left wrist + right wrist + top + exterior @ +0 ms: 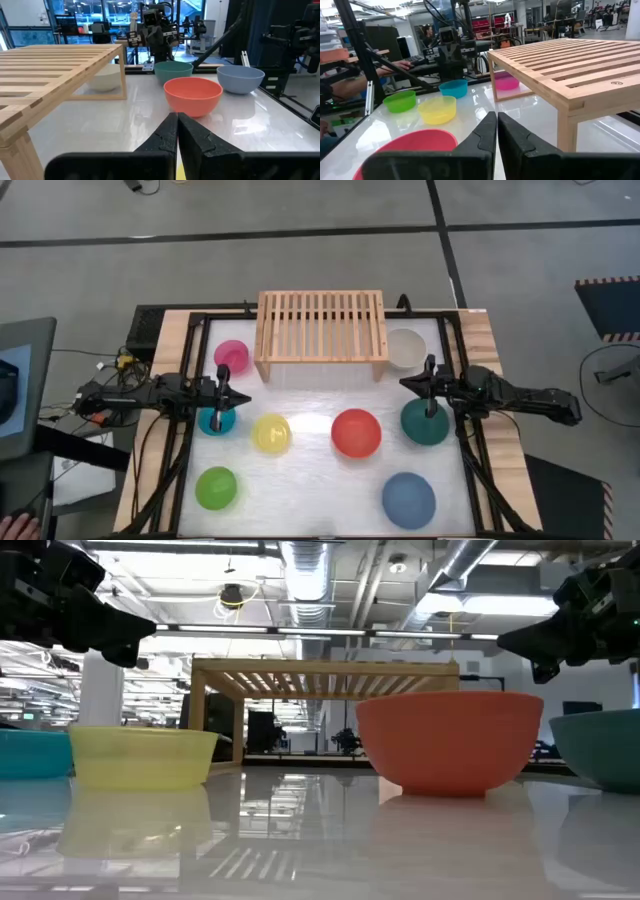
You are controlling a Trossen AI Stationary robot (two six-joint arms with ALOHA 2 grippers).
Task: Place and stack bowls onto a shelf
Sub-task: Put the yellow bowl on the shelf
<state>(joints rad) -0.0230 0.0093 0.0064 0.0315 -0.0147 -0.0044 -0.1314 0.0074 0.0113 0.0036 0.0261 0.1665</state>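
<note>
- Over on the left side, the left gripper (pixel 224 392) hangs above the small cyan plastic bowl (pixel 213 421), fingers pressed together and nothing between them.
- Just behind it, the small pink plastic bowl (pixel 231 356) sits on the white table (pixel 310 490) beside the left leg of the shelf.
- Near the front edge on the left, there's the small lime green plastic bowl (pixel 216 487), on its own.
- Moving in, the small yellow plastic bowl (pixel 271 434) stands just right of the cyan one, upright on the table.
- At the back centre, the low light-wood slatted shelf (pixel 321 328) stands bare on top; every bowl in view is down on the table.
- Centre right, the larger red plastic bowl (pixel 356 433) sits upright, well in front of the shelf.
- Front right, the larger blue plastic bowl (pixel 408 498) rests near the table's front edge.
- Back right, the larger cream-white plastic bowl (pixel 406 348) sits just beside the shelf's right leg.
- And on the right, the right gripper (pixel 430 386) hovers over the larger dark teal-green plastic bowl (pixel 424 423); its fingers are closed with only a sliver between them, empty, and clear of the bowl's rim in the low view.
</note>
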